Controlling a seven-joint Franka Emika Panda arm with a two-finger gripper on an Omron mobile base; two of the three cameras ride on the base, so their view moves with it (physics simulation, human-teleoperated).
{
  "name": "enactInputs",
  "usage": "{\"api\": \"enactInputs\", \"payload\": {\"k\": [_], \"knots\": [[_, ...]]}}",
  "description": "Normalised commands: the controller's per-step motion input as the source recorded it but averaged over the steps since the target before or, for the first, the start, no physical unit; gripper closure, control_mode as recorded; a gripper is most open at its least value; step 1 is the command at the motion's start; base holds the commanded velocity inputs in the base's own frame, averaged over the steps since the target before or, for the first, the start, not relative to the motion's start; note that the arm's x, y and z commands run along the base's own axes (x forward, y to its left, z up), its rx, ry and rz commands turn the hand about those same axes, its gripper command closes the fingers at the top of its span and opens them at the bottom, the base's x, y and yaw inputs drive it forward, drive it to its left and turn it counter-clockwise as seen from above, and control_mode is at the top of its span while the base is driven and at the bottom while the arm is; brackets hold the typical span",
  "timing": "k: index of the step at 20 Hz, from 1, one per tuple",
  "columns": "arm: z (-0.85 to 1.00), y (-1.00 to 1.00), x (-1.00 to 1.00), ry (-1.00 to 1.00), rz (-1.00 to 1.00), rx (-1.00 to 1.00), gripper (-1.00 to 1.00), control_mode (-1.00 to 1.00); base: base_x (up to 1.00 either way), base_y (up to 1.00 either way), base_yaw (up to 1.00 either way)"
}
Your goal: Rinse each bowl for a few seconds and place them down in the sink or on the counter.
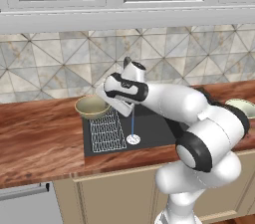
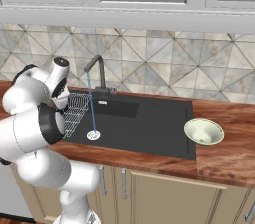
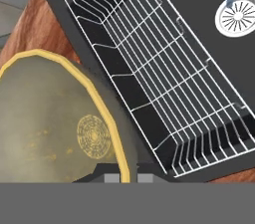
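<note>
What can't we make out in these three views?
- Gripper fingertips: hand view, hidden by the grey band; they pinch the olive bowl rim.
- Gripper: left base view, behind the wrist.
- Sink right side: left base view, behind the arm.
- Cream bowl: left base view, cut off by the right edge.

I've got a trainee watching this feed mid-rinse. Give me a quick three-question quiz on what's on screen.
1. True or false: water is running from the faucet onto the drain.
2. Which bowl do the fingers pinch: A) the olive-yellow bowl, B) the pale cream-green bowl?
3. Fill in: the white wire rack sits inside the ___.

Key: 1 true. 2 A, the rim is gripped, with the bowl beside the stream, not under it. 3 sink.
</note>
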Motion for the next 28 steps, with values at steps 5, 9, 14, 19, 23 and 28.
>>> {"api": "enactInputs", "payload": {"k": [5,9,14,19,23,28], "knots": [[-0.17,0.44,0.1,0.01,0.06,0.02,1.0,-1.0,0.0,0.0,0.0],[-0.16,0.41,0.1,0.02,0.06,0.01,1.0,-1.0,0.0,0.0,0.0],[-0.15,0.41,0.08,0.02,0.06,0.0,1.0,-1.0,0.0,0.0,0.0],[-0.15,0.41,0.06,0.0,0.06,0.0,1.0,-1.0,0.0,0.0,0.0],[-0.17,0.35,0.07,0.03,0.06,0.0,1.0,-1.0,0.0,0.0,0.0],[-0.24,0.27,0.05,0.05,0.06,0.0,1.0,-1.0,0.0,0.0,0.0]]}}
